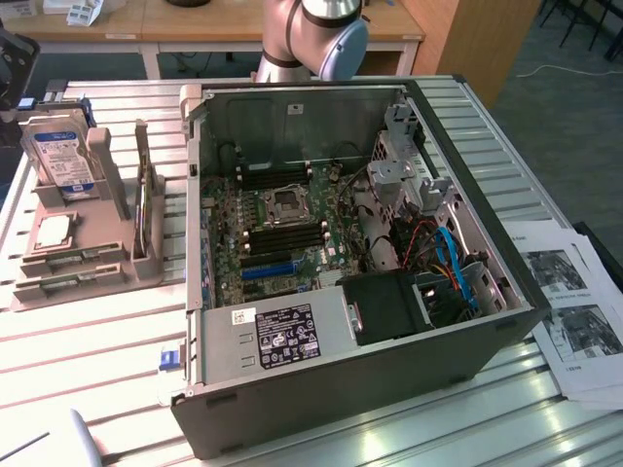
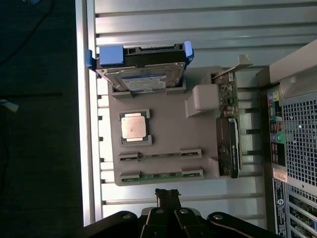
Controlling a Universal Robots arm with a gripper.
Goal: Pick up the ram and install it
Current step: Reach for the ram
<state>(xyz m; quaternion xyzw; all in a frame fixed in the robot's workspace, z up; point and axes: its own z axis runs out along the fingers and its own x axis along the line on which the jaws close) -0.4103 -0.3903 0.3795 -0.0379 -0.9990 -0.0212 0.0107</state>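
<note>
Hovering beside the grey tray (image 2: 168, 134), the gripper (image 2: 167, 193) — pinched together, empty — hasn't lifted the ram (image 2: 161, 174) from its edge slot; installation looks unstarted.

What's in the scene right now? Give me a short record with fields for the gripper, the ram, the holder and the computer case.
gripper: shut, holding nothing, just off the holder's edge nearest the ram
ram: two green sticks lying side by side in the holder, not picked up
holder: grey tray on the table, also carrying a hard drive, a processor chip and an expansion card
computer case: lying open beside the holder, motherboard exposed
</note>
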